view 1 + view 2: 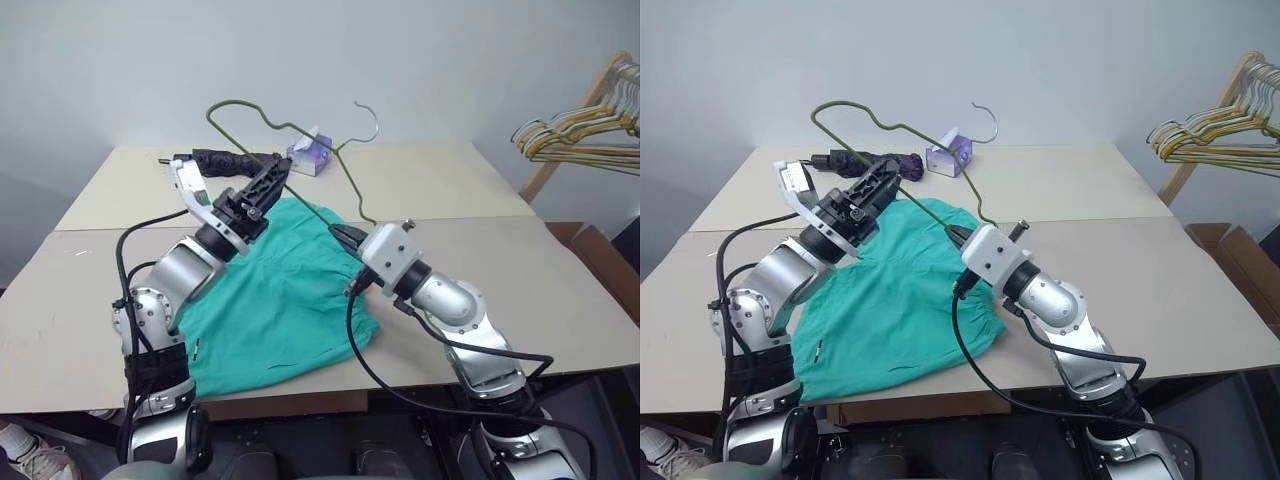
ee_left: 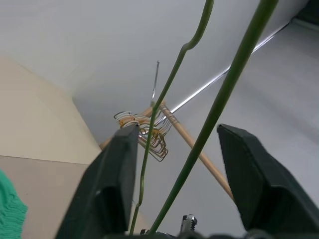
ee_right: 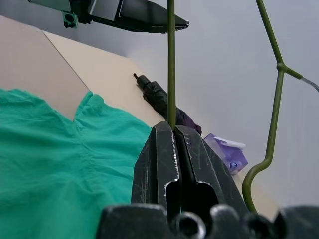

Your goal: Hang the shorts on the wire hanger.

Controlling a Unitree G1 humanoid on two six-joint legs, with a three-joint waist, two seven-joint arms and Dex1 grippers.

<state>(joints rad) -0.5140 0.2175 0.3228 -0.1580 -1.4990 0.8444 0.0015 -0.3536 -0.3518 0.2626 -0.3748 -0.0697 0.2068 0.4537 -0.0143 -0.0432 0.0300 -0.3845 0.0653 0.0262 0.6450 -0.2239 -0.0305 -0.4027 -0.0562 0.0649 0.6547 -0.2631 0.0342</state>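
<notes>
You are looking at a beige table point(image 1: 480, 190) against a pale wall, with the shorts point(image 1: 280, 300) lying flat near its front edge. Your right gripper point(image 3: 172, 130) is clamped on the bottom bar of the wire hanger point(image 1: 300, 130), holding it tilted above the shorts. Your left gripper point(image 2: 174, 164) has its jaws parted around that bar, not pinching it. A bunch of hangers point(image 1: 580, 135) hangs to the right.

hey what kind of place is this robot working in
Probably a lab or test room arranged for laundry practice: a plain beige table against a bare wall, teal shorts spread on it, and a wooden rack of spare hangers off to the side.
</notes>
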